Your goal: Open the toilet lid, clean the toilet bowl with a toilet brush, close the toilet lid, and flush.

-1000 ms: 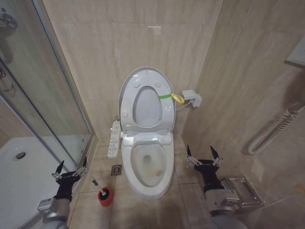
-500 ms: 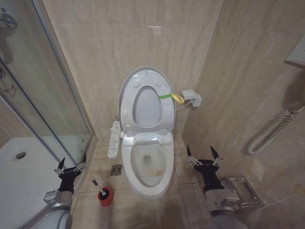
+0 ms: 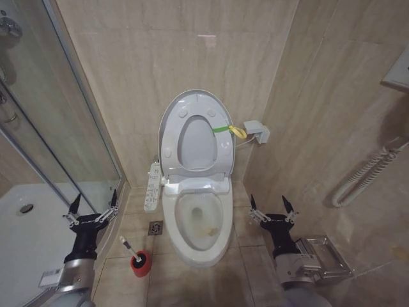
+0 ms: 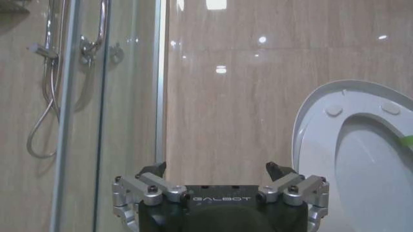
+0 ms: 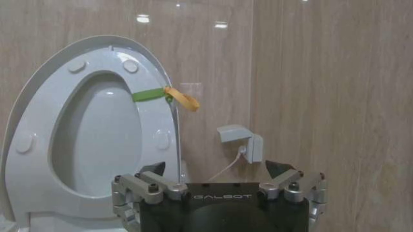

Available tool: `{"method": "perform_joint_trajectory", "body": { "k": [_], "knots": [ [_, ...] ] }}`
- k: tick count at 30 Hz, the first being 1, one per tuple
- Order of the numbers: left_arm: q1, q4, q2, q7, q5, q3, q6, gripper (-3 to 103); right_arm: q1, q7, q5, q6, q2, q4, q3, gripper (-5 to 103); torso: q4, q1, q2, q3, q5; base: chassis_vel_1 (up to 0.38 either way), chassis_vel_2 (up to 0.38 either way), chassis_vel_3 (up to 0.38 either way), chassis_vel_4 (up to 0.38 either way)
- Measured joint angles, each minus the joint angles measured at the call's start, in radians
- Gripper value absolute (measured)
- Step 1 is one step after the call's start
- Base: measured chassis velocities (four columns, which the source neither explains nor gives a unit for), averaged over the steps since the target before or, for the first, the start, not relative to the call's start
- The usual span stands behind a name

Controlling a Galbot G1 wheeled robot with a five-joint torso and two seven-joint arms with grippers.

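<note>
big shiny white oval toilet lid (image 3: 195,131) up, bowl ready | left claw (image 3: 91,210) wide open, empty, 10 o'clock of thin white toilet brush (image 3: 130,250) in red cup | right claw (image 3: 272,208) wide open, empty, waiting

Toilet lid (image 3: 192,121) upright, bowl (image 3: 198,220) exposed

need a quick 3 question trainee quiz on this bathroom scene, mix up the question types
1. True or false: the toilet lid is raised against the wall.
2. Where does the toilet brush stand? A) inside the toilet bowl B) in its red holder on the floor, on the left gripper's side C) in the right gripper
3. Fill in: the left gripper hovers with its fingers ____, holding nothing.

Key: 1 true; 2 B; 3 open
</note>
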Motion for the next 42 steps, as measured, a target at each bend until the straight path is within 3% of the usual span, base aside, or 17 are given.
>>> {"method": "perform_joint_trajectory", "body": {
  "k": [3, 7, 11, 16, 23, 36, 42],
  "knots": [
    [0.006, 0.028, -0.003, 0.0, 0.02, 0.001, -0.023, 100, 0.0, 0.0, 0.0, 0.0, 0.0, 0.0, 0.0, 100, -0.0004, 0.0, 0.0, 0.0, -0.0015, 0.0, 0.0, 0.0, 0.0],
    [0.001, 0.164, -0.009, 0.046, 0.038, 0.002, -0.13, 100, 0.0, 0.0, 0.0, 0.0, 0.0, 0.0, 0.0, 100, -0.0002, 0.0, 0.0, 0.0, -0.0014, 0.0, 0.0, 0.0, 0.0],
    [-0.02, 0.257, -0.011, 0.06, 0.03, 0.015, -0.185, 100, 0.0, 0.0, 0.0, 0.0, 0.0, 0.0, 0.0, 100, -0.0002, 0.0, 0.0, 0.0, -0.0013, 0.0, 0.0, 0.0, 0.0],
    [-0.047, 0.33, -0.015, 0.057, 0.009, 0.047, -0.204, 100, 0.0, 0.0, 0.0, 0.0, 0.0, 0.0, 0.0, 100, -0.0005, 0.0, 0.0, 0.0, -0.0012, 0.0, 0.0, 0.0, 0.0],
    [-0.099, 0.519, -0.011, 0.032, 0.01, 0.132, -0.22, 100, 0.0, 0.0, 0.0, 0.0, 0.0, 0.0, 0.0, 100, -0.0002, 0.0, 0.0, 0.0, -0.0011, 0.0, 0.0, 0.0, 0.0],
    [-0.212, 0.814, -0.028, 0.014, 0.023, 0.13, -0.274, 100, 0.0, 0.0, 0.0, 0.0, 0.0, 0.0, 0.0, 100, -0.0002, 0.0, 0.0, 0.0, -0.0011, 0.0, 0.0, 0.0, 0.0],
    [-0.271, 0.928, -0.023, 0.043, 0.021, 0.136, -0.295, 99, 0.0, 0.0, 0.0, 0.0, 0.0, 0.0, 0.0, 100, -0.0002, 0.0, 0.0, 0.0, -0.001, 0.0, 0.0, 0.0, 0.0]
  ]
}}
